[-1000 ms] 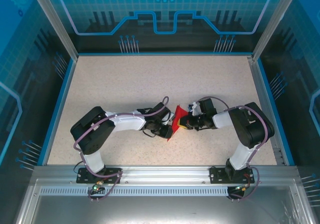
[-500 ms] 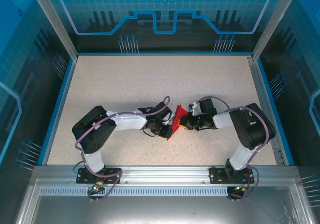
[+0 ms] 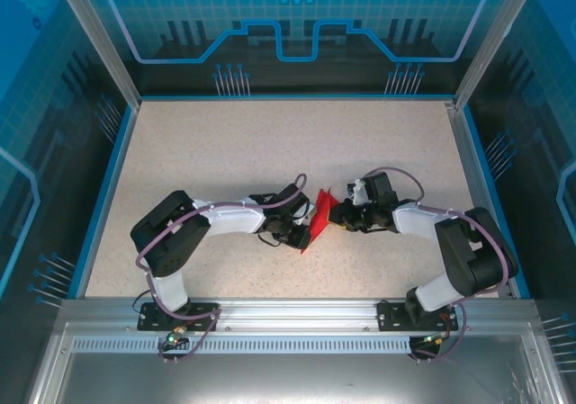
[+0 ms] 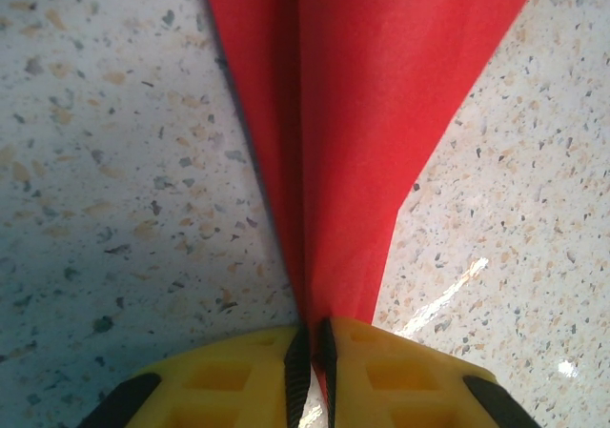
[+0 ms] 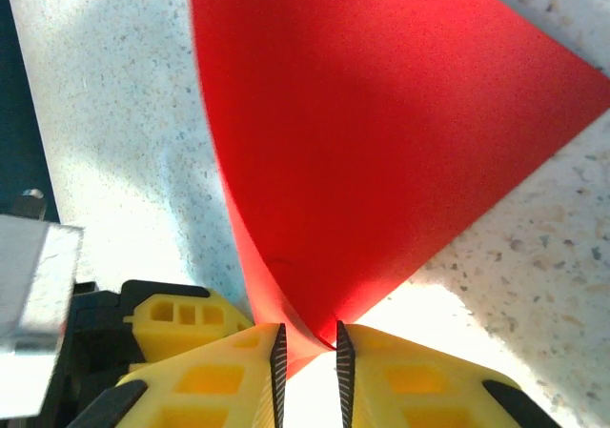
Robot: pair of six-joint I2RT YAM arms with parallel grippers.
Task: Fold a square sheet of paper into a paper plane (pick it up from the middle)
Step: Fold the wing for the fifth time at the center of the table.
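The square sheet of paper [image 3: 318, 215] is bright red and folded, standing on edge in the middle of the table between my two grippers. My left gripper [image 3: 304, 234] is shut on its lower end; in the left wrist view the sheet of paper [image 4: 362, 113] fans away from the gripper [image 4: 312, 340], whose pads pinch the fold. My right gripper [image 3: 337, 217] is at the paper's right side. In the right wrist view that gripper [image 5: 307, 344] stands slightly open, with the curled edge of the red paper [image 5: 381, 132] lying loosely in the gap.
The speckled tabletop [image 3: 270, 143] is ringed by a blue rim [image 3: 115, 161] and transparent walls. A yellow finger of the left gripper [image 5: 181, 318] shows close beside the right jaws. Both arms bend inward near the table's centre.
The right jaws have parted from shut to slightly open around the paper. The right arm's elbow has swung out to the right. The left gripper and the paper have stayed put.
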